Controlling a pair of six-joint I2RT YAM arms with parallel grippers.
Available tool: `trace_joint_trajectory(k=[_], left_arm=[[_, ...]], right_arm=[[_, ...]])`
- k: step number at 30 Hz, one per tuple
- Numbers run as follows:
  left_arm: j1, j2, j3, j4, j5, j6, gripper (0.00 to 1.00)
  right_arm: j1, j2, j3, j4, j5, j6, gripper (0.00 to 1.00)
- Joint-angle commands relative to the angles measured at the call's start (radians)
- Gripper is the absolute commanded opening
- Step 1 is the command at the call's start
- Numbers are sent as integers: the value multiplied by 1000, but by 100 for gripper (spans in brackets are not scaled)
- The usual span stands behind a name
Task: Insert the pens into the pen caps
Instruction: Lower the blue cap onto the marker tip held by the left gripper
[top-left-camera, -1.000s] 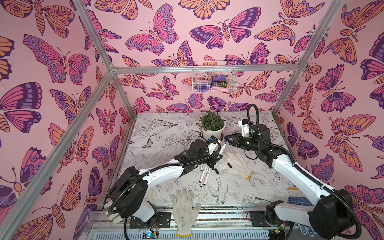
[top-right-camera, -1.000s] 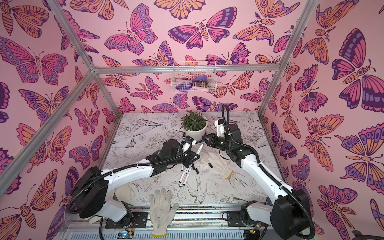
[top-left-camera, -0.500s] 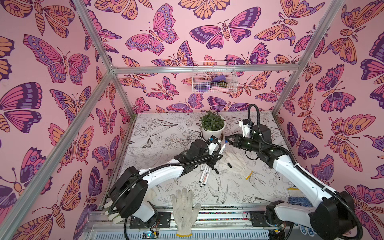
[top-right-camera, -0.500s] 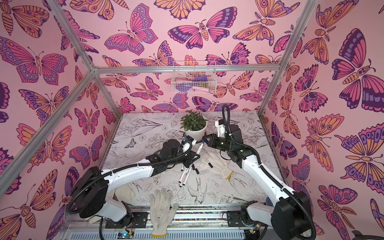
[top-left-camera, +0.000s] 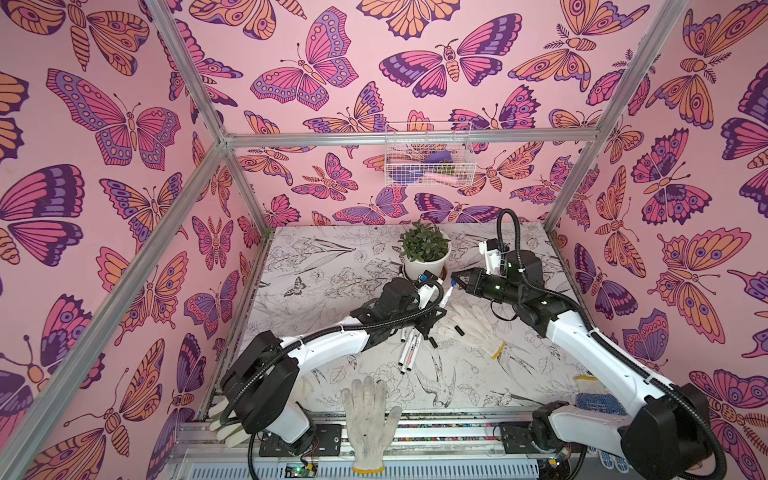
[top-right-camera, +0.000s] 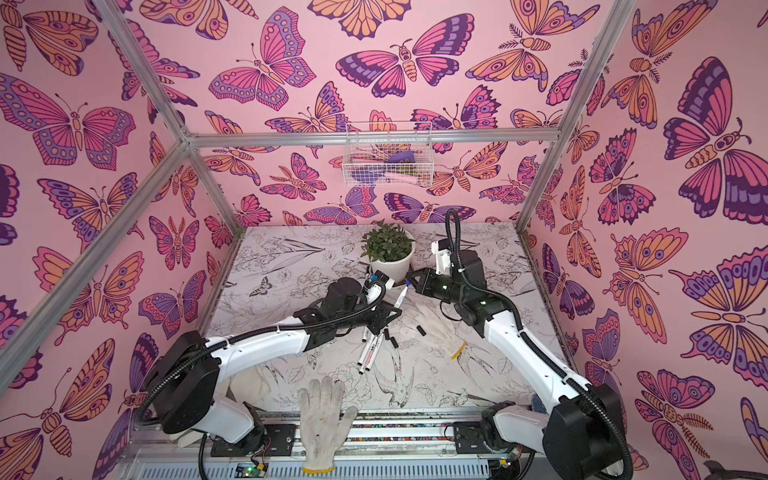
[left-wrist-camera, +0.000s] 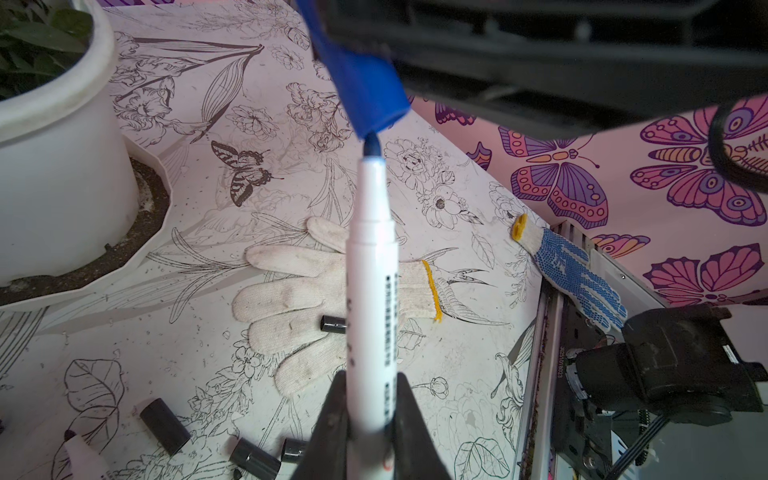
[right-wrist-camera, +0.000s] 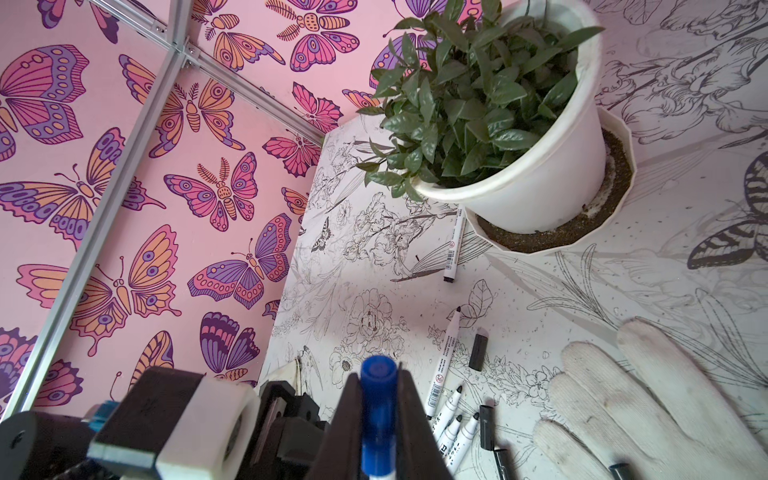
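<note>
1. Now, across the floral-print tabletop (top-left-camera: 332, 266), hardly anything moved over the last second; all the action hanging in the air just in front of the white potted plant (top-left-camera: 428, 266).
2. Lying flat in front of the plant, toward the right gripper's side: a white knitted glove (top-left-camera: 473, 328), clear of the work above it.
3. Clamped in the left gripper (left-wrist-camera: 371, 376): the lower barrel of a white marker pen (left-wrist-camera: 370, 270). Pinched tight in the right gripper (right-wrist-camera: 378, 376): the blue pen cap (left-wrist-camera: 365, 87).
4. Held pen tilted up toward the plant, nib leading. Farther in front of the plant, on the tabletop: a cluster of uncapped pens (top-left-camera: 409, 349), not yet dealt with.
5. Blue cap's open mouth turned to face the nib. Scattered among the loose pens: black pen caps (left-wrist-camera: 164, 419), one resting on the glove.
6. Changed, if at all: blue nib brought to the very lip of the cap, touching or just entering; depth impossible to tell. Judged meaning: alignment done, seating push not yet made, this pairing unfinished.
</note>
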Motion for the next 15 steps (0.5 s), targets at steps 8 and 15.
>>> trace_joint_trajectory(k=[8, 15], left_arm=[[5, -4, 13, 50, 0, -11, 0], [26, 3, 17, 51, -17, -55, 0]], right_arm=[[16, 3, -12, -4, -2, -45, 0], [30, -9, -18, -11, -3, -44, 0]])
